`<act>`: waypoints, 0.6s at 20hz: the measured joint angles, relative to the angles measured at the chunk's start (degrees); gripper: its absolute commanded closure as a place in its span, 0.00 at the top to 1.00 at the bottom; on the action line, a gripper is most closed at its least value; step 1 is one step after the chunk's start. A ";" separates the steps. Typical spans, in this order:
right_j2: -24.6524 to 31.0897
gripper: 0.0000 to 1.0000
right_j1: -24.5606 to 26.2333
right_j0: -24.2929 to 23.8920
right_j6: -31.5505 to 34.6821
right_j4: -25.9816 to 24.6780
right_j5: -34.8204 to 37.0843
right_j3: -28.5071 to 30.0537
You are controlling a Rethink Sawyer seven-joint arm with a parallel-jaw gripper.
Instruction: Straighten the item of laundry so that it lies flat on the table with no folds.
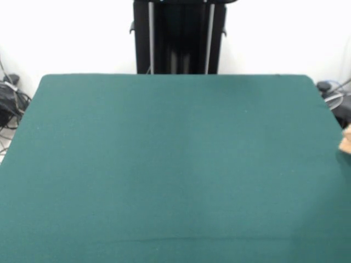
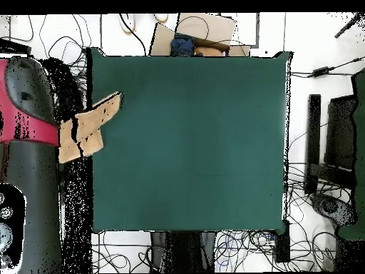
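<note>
The towel point(image 2: 84, 130) hangs from the gripper, above the table point(image 2: 192, 143) edge.

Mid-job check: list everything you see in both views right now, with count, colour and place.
towel: one, orange-tan, rumpled, held above the table's left edge in the overhead view, partly beyond it; only a sliver shows at the front view's right edge
table: one, dark green, fills most of the front view and the middle of the overhead view
cables: many, black and white, on the floor around the table
tan sheet: one, beyond the table's top edge in the overhead view; a blue thing on it, unclear
pedestal: one, black, at the table's far side in the front view
arm: one, red and grey, left of the table in the overhead view
</note>
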State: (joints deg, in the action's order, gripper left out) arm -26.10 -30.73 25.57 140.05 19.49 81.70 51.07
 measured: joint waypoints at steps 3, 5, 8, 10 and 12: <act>0.01 0.00 -1.45 -0.73 0.00 -0.13 -0.96 1.94; 0.02 0.00 -2.42 -1.22 0.00 -0.21 -1.59 3.23; 0.03 0.00 -4.10 -2.24 0.00 -0.36 -2.44 5.12; 0.09 0.00 -5.02 -2.79 0.00 -0.47 -2.67 6.05; 0.26 0.00 -5.85 -3.33 0.00 -0.55 -2.85 6.79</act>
State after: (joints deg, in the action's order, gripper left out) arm -25.84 -36.58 22.24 140.05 18.95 78.85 57.85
